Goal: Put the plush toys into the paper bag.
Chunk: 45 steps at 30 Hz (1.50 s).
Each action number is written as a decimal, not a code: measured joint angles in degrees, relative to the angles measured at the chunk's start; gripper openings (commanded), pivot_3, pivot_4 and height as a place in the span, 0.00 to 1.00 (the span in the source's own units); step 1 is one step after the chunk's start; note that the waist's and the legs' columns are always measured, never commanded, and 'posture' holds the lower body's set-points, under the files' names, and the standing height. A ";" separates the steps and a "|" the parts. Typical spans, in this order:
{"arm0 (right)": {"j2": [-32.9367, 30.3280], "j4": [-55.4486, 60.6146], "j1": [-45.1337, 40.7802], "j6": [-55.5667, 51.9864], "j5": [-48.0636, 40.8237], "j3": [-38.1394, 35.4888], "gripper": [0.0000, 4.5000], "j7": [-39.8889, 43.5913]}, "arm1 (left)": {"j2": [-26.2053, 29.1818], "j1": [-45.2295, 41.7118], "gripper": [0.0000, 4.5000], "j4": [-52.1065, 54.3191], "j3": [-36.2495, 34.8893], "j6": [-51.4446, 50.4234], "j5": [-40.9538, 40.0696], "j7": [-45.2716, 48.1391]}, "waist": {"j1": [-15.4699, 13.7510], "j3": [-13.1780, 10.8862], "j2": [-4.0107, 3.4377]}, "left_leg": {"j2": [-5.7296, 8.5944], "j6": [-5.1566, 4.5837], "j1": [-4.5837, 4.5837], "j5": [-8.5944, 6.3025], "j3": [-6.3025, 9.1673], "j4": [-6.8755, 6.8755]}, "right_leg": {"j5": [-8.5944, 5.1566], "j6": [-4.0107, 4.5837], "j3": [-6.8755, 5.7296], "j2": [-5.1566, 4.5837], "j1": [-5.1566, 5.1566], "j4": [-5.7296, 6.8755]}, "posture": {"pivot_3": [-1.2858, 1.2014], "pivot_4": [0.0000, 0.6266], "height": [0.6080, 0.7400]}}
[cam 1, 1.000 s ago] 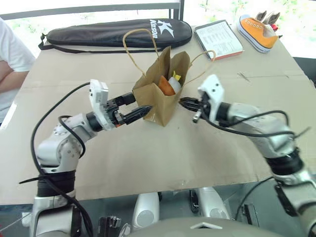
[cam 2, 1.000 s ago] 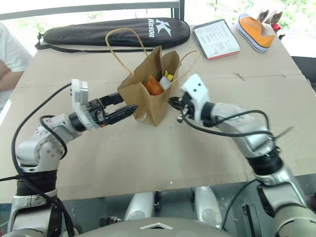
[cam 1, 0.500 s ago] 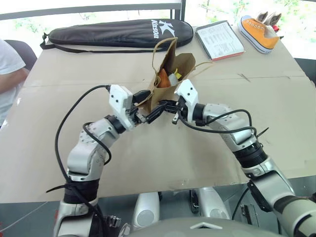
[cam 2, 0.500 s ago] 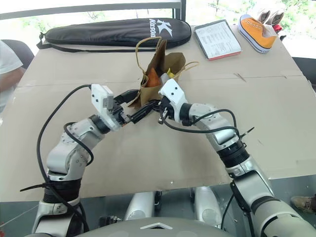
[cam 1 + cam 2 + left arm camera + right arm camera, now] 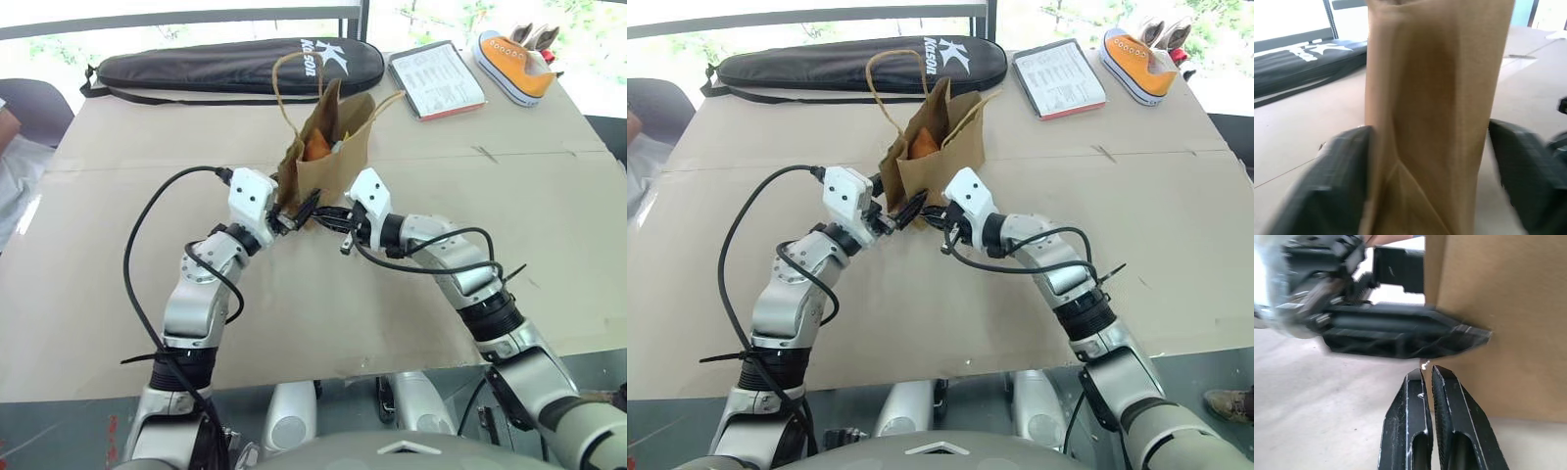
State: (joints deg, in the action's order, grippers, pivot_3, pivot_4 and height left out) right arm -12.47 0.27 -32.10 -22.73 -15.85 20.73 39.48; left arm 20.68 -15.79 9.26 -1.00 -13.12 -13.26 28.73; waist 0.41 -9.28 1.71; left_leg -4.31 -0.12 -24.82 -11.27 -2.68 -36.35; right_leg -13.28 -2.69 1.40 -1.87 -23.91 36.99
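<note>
The brown paper bag [image 5: 333, 162] stands upright in the middle of the table, its two loop handles up. An orange-brown plush toy [image 5: 315, 147] peeks out of its mouth, with a pale bit of a second toy [image 5: 339, 146] beside it. My left gripper [image 5: 299, 209] is at the bag's lower left corner. In the left wrist view its two fingers [image 5: 1342, 181] straddle the bag's narrow side [image 5: 1435, 122], close to both faces. My right gripper [image 5: 1431, 377] is shut and empty, its tips just short of the bag's base and below a left finger.
At the back of the table lie a long black zipped racket case [image 5: 235, 64], a printed booklet [image 5: 434, 80] and an orange-and-white sneaker [image 5: 514, 61]. A person [image 5: 12, 147] sits at the far left edge. The table [image 5: 549, 245] is covered in cardboard.
Both grippers have come inward to the bag's base. The left gripper's fingers have narrowed around the bag, which has turned and shifted slightly back. The person at the left has drawn away.
</note>
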 measured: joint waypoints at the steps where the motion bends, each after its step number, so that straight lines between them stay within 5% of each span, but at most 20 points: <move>1: -1.60 3.48 2.18 1.29 -0.07 -0.56 0.00 0.75 | -0.03 -0.16 0.43 -0.69 0.00 0.64 -0.02 0.51 | -0.17 0.00 0.00 | 0.01 0.00 0.00 0.00 0.00 0.00 | 0.00 0.00 0.00 -0.01 0.01 -0.01 | 0.52 0.24 1.00; 2: -2.66 6.21 4.17 1.90 -0.85 -1.82 0.00 1.52 | 0.11 -0.32 0.32 -1.59 -0.18 1.37 -0.03 1.14 | -0.16 0.00 0.00 | 0.01 0.00 0.01 0.00 -0.01 0.00 | 0.00 -0.01 0.01 -0.01 0.01 -0.02 | 0.52 0.24 1.00; 5: -6.56 14.19 8.43 0.51 -5.45 -6.57 0.21 3.92 | 0.80 -1.79 0.00 -4.74 -0.68 3.96 -0.47 4.00 | -0.10 0.00 0.00 | 0.01 0.00 0.04 0.00 0.00 -0.02 | 0.00 0.00 0.00 0.00 0.02 0.01 | 0.52 0.24 1.00; 13: -22.00 29.31 20.61 -5.98 -13.76 -18.92 0.97 7.93 | 7.93 -6.03 0.00 -12.10 -1.31 9.80 -6.90 22.37 | -0.25 0.00 0.00 | 0.01 0.00 0.04 0.00 0.00 -0.02 | -0.10 0.15 -0.03 -0.02 0.05 -0.04 | 0.52 0.24 1.00; 20: -31.75 36.70 36.06 -7.95 -18.17 -36.55 0.99 10.02 | 14.27 -14.88 0.00 -23.51 -0.30 19.14 -11.02 48.54 | -0.69 0.02 -0.04 | 0.02 0.00 0.11 0.00 -0.01 -0.09 | -0.15 0.22 -0.02 -0.02 0.11 -0.04 | 0.52 0.24 1.00; 25: -32.34 40.03 37.76 -9.64 -20.22 -40.04 0.99 7.99 | 12.61 -20.82 0.00 -36.54 0.17 28.08 -8.66 54.75 | -0.73 0.02 0.01 | 0.02 0.00 0.08 0.00 0.01 -0.20 | -0.14 0.21 -0.02 0.00 0.13 -0.04 | 0.52 0.24 1.00; 29: -32.33 42.94 36.35 -11.64 -21.17 -39.03 1.00 4.63 | 12.43 -25.80 0.25 -47.06 1.64 35.48 -5.92 60.27 | -0.86 0.01 0.01 | 0.02 -0.01 0.04 0.00 0.00 -0.21 | -0.14 0.21 0.00 -0.01 0.12 -0.04 | 0.52 0.24 1.00; 36: -32.37 43.71 35.53 -13.18 -22.32 -38.63 1.00 2.56 | 12.29 -24.49 0.93 -46.26 0.61 33.31 -6.12 58.28 | -1.04 0.01 0.02 | 0.02 -0.01 0.01 0.00 0.06 -0.20 | -0.07 0.09 -0.03 0.00 0.13 -0.03 | 0.52 0.24 1.00; 39: -32.60 43.19 36.49 -12.70 -22.45 -39.50 1.00 3.04 | 15.40 -18.25 0.93 -36.58 -1.94 22.71 -8.52 52.87 | -0.48 0.01 0.02 | -0.01 -0.01 0.04 0.00 0.07 -0.19 | -0.04 0.02 -0.02 0.01 0.13 0.01 | 0.52 0.24 1.00; 45: -34.18 38.16 44.75 -10.29 -23.24 -48.63 1.00 9.69 | 22.73 8.38 0.93 -6.08 -15.53 -7.46 -20.05 36.01 | 0.46 0.01 0.01 | -0.09 0.00 0.15 -0.01 0.04 -0.05 | -0.12 0.03 -0.04 -0.04 0.16 0.00 | 0.52 0.24 1.00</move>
State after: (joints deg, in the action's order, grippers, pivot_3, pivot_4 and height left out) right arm -46.65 38.43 12.65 -33.02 -39.08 -27.89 49.17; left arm 43.42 -7.41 3.18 -16.53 -20.58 -33.31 64.74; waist 0.87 -9.28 1.72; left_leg -4.40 -0.12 -24.68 -11.28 -2.64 -36.40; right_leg -13.40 -2.66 1.36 -1.91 -23.75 36.99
